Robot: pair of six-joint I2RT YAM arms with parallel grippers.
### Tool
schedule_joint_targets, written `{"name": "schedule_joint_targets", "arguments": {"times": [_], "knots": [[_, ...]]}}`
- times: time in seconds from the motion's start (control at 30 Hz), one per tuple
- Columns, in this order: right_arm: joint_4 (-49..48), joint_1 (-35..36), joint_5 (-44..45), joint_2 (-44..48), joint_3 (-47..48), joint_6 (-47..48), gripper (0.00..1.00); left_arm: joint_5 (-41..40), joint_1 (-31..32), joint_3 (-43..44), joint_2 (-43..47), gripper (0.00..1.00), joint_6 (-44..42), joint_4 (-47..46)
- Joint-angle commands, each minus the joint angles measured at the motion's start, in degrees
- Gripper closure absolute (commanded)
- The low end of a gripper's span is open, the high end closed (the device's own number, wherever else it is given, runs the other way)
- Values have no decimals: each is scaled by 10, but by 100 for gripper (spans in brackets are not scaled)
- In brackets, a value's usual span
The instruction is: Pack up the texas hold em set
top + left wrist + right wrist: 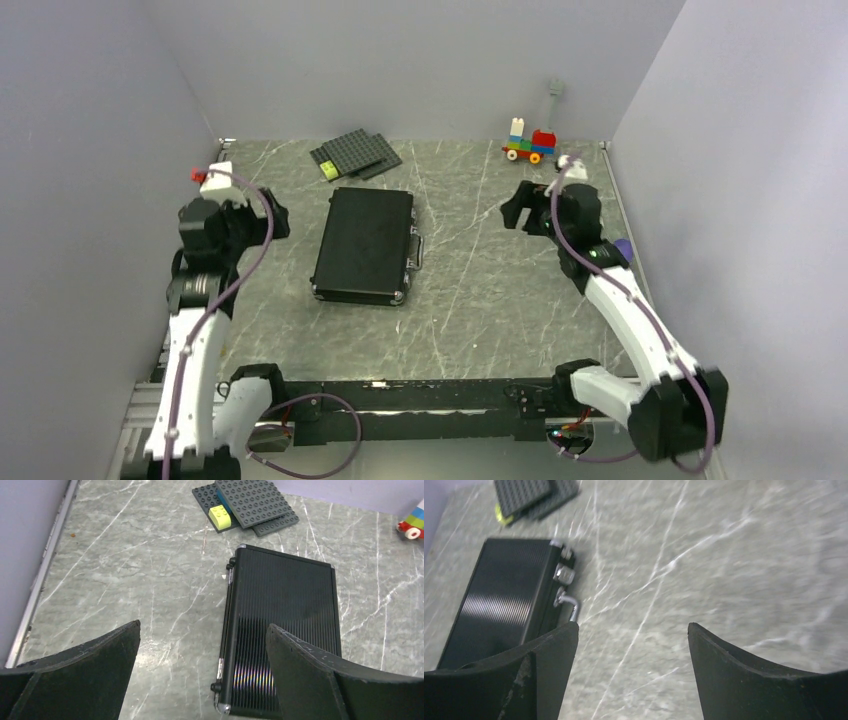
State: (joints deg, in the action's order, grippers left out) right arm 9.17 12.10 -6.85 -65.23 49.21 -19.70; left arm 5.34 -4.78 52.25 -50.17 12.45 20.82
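Observation:
The texas hold em set shows as a closed black ribbed briefcase (364,245) with silver corners, lying flat in the middle of the table, its handle (416,250) on the right side. Chips and cards are hidden. In the left wrist view the case (285,615) lies ahead and to the right, and in the right wrist view the case (504,600) lies at the left with its latches and handle showing. My left gripper (262,218) hovers left of the case, open and empty (202,630). My right gripper (520,210) hovers to the case's right, open and empty (633,627).
Dark grey studded baseplates (356,153) with a yellow-green brick (329,171) lie behind the case. A colourful brick toy car (530,142) stands at the back right. Grey walls close in the table on three sides.

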Motion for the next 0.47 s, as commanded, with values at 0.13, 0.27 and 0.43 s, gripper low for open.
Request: {"name": "schedule_joint_targets", "arguments": {"times": [0.13, 0.27, 0.43], "knots": [[-27, -2, 197, 166, -75, 51, 14, -36, 0, -75, 171, 1, -44, 37], [-37, -2, 191, 176, -80, 54, 14, -43, 1, -83, 196, 1, -53, 44], [-30, -1, 190, 181, -84, 59, 14, -51, 0, -85, 216, 1, -57, 37]]}}
